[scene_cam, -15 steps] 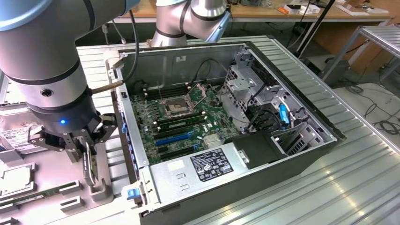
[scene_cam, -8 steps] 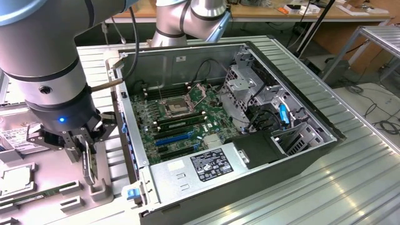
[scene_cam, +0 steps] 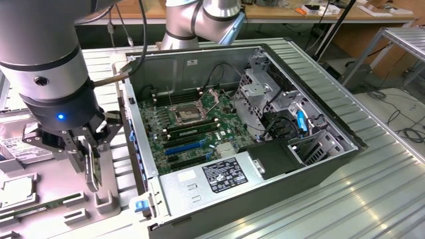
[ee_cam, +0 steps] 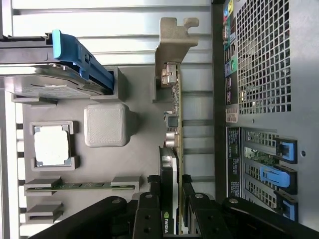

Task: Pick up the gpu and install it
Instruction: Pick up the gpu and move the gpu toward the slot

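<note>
1 graphics card [ee_cam: 175, 114] stands on edge over the grey holder tray [ee_cam: 134, 149], just beside the open computer case [scene_cam: 319, 99] and outside it. The claw [ee_cam: 169, 181] is clamped on it, with 1 finger on each flat face and the jaws at a middling width set by the card and its cooler. I cannot tell whether its lower edge is seated in the tray's slot or already clear of it. The card looks light and stiff but fragile: a thin board with small parts and a bare contact edge. The faces around the cooler seem the safest hold. The silver bracket [ee_cam: 174, 45] is thin and could bend, so it is best kept free. The hold sits near 1 end, so the card may tilt.
</note>
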You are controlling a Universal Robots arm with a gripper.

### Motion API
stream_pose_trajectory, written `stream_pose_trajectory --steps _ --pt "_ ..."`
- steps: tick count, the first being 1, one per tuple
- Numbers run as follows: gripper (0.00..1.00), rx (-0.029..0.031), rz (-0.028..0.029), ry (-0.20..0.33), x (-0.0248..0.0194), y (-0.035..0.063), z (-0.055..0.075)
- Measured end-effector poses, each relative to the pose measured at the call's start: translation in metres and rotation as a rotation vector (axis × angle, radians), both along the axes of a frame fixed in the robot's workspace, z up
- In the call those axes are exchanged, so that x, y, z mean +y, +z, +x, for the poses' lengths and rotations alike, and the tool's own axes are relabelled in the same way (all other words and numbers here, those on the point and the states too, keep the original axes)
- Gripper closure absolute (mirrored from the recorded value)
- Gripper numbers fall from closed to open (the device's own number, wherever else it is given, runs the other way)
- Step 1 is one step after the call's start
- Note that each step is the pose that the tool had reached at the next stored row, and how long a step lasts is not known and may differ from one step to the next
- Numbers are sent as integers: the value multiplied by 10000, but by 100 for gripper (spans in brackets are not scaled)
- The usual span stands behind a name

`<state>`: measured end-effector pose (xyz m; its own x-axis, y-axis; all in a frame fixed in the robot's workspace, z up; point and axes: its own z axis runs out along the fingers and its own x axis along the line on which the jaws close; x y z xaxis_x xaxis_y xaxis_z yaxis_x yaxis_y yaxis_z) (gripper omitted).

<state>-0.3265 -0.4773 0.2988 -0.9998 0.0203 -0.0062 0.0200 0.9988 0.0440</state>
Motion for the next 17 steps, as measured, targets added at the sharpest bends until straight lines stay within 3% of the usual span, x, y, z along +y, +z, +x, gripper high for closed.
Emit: stream_pose_trajectory --steps 8,17 --pt "73 26 0 0 28 176 0" --pt "73 61 0 0 85 464 0"
